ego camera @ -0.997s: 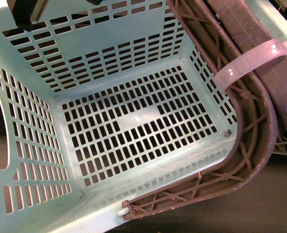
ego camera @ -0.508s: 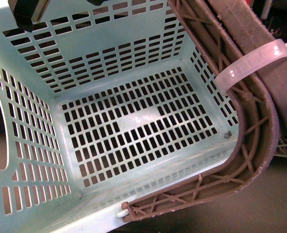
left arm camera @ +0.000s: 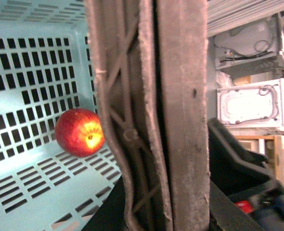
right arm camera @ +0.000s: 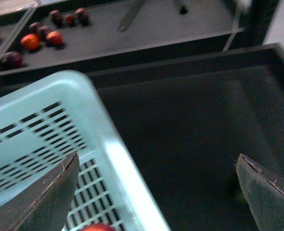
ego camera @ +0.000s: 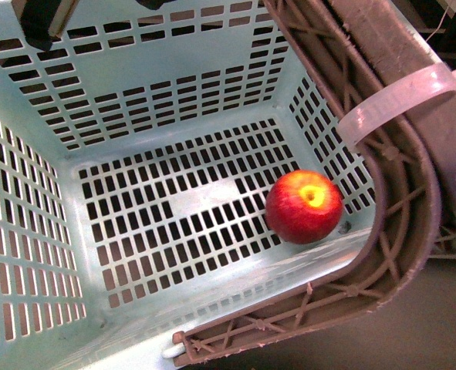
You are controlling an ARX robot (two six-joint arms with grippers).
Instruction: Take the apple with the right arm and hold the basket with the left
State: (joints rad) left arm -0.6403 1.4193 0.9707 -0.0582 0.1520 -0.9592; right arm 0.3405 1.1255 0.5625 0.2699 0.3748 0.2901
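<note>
Apple (ego camera: 304, 206), just one, lies in basket (ego camera: 150, 63).

Right pincer (right arm camera: 157, 161) hangs with its jaws spread wide apart.

Dark bench top (right arm camera: 194, 144) sits below the right gripper (right arm camera: 157, 161), whose fingers are spread. The basket (right arm camera: 60, 96) corner is over it, contact unclear. Farther ahead of the gripper, a grey surface (right arm camera: 170, 24) carries loose red and dark fruits (right arm camera: 41, 34).
</note>
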